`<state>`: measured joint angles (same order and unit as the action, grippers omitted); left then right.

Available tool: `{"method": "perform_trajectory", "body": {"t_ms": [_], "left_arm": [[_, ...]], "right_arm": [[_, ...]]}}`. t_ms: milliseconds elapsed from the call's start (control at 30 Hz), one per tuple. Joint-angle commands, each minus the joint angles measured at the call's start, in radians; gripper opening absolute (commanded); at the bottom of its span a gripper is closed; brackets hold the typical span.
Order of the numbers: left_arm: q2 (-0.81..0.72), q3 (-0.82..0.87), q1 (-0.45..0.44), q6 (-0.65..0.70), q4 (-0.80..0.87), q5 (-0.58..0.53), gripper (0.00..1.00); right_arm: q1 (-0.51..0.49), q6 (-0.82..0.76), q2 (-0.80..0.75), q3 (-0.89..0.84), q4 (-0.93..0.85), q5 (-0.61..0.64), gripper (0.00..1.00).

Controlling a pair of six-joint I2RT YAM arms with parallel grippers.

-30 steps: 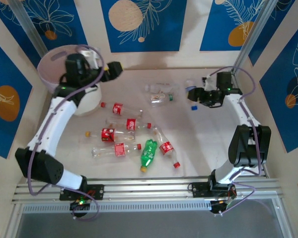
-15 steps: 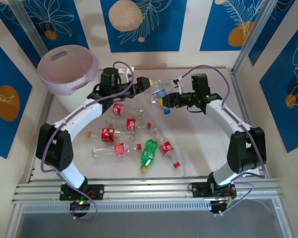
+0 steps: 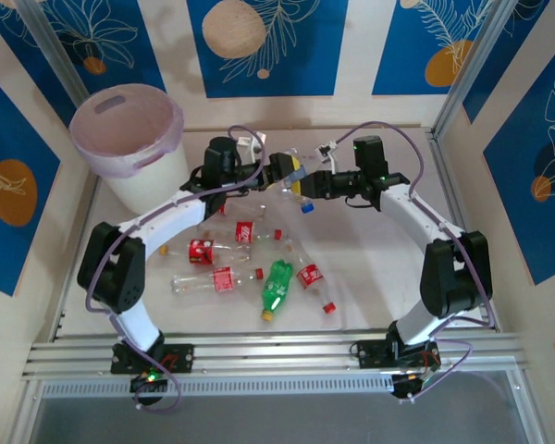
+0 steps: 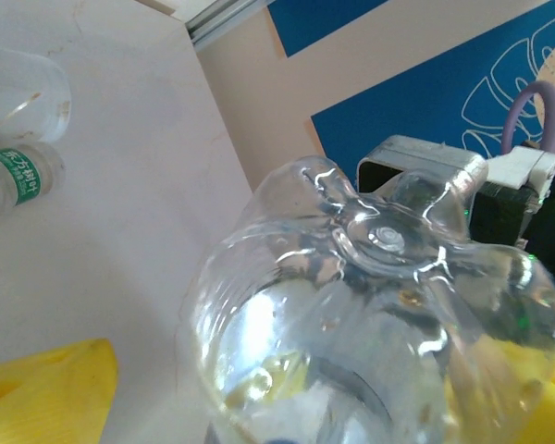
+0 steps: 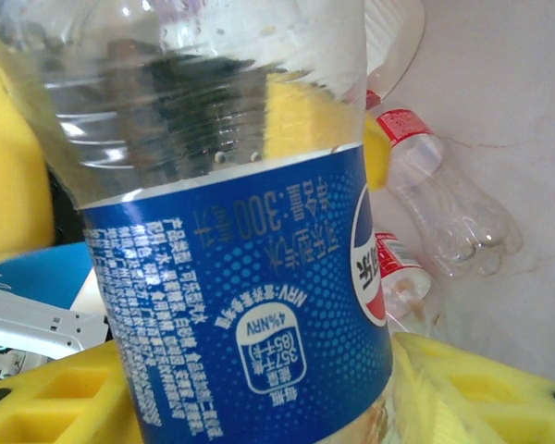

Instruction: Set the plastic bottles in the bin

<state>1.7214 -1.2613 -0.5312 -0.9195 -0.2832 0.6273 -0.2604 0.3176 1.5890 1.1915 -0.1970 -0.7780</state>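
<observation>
A clear bottle with a blue label [image 5: 250, 314] hangs above the middle of the table, and my right gripper [image 5: 259, 398] is shut on its labelled part. My left gripper [image 4: 296, 407] is open, its yellow fingers [image 4: 46, 388] straddling the bottle's clear base [image 4: 370, 277] with a gap on the left side. From above, the two grippers meet nose to nose, left [image 3: 289, 172] and right [image 3: 312, 183]. Several red-labelled bottles [image 3: 245, 231] and a green one [image 3: 277, 285] lie on the table in front. The bin [image 3: 171, 139] stands at the far left.
Two more clear bottles [image 4: 18, 92] lie on the table behind the handover spot, one with a green-and-white label [image 4: 18, 176]. Red-labelled bottles [image 5: 444, 203] lie below the right wrist. Blue-patterned walls close in the table on three sides.
My left arm swung from over the bin to the table's middle. My right gripper carried the blue-labelled bottle leftward to meet it. The left jaws have narrowed a little round the base.
</observation>
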Motion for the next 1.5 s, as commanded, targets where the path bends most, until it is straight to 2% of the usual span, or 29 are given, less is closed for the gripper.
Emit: {"method": "perform_trajectory", "body": {"t_ms": [0, 300, 400, 500, 567, 633, 667, 833, 967, 1067, 1200, 1467], "left_arm": [[0.033, -0.020, -0.019, -0.012, -0.041, -0.013, 0.90], [0.040, -0.028, -0.026, -0.009, -0.037, -0.043, 0.58], [0.042, -0.036, -0.027, 0.002, -0.021, -0.049, 0.48], [0.041, -0.038, -0.026, 0.007, -0.012, -0.062, 0.48], [0.044, -0.040, -0.024, 0.016, 0.001, -0.074, 0.48], [0.046, -0.049, -0.026, 0.030, 0.019, -0.079, 0.48], [0.047, -0.055, -0.026, 0.038, 0.031, -0.085, 0.48], [0.038, -0.090, -0.014, 0.101, 0.111, -0.117, 0.47], [0.027, -0.181, 0.013, 0.184, 0.225, -0.132, 0.45], [0.020, -0.281, 0.074, 0.245, 0.297, -0.127, 0.40], [0.015, -0.452, 0.206, 0.271, 0.378, -0.124, 0.31], [0.017, -0.725, 0.447, 0.316, 0.428, -0.184, 0.00]], "right_arm": [[-0.015, 0.010, 0.015, 0.038, 0.015, -0.056, 0.58], [-0.022, 0.028, 0.039, 0.043, 0.042, -0.055, 0.59], [-0.020, 0.034, 0.040, 0.046, 0.039, -0.053, 0.64], [-0.015, 0.034, 0.040, 0.060, 0.016, -0.073, 0.78], [-0.011, 0.035, 0.032, 0.059, 0.012, -0.069, 0.84], [-0.006, 0.035, 0.020, 0.058, 0.006, -0.063, 0.87], [-0.001, 0.032, 0.013, 0.059, -0.004, -0.063, 0.92], [0.028, -0.044, -0.034, 0.068, -0.136, -0.052, 0.96], [0.111, -0.061, -0.119, 0.020, -0.199, -0.011, 0.96], [0.170, -0.079, -0.175, -0.014, -0.264, 0.049, 0.96], [0.203, -0.085, -0.227, -0.068, -0.310, 0.145, 0.96], [0.196, -0.077, -0.227, -0.124, -0.329, 0.235, 0.94]]}}
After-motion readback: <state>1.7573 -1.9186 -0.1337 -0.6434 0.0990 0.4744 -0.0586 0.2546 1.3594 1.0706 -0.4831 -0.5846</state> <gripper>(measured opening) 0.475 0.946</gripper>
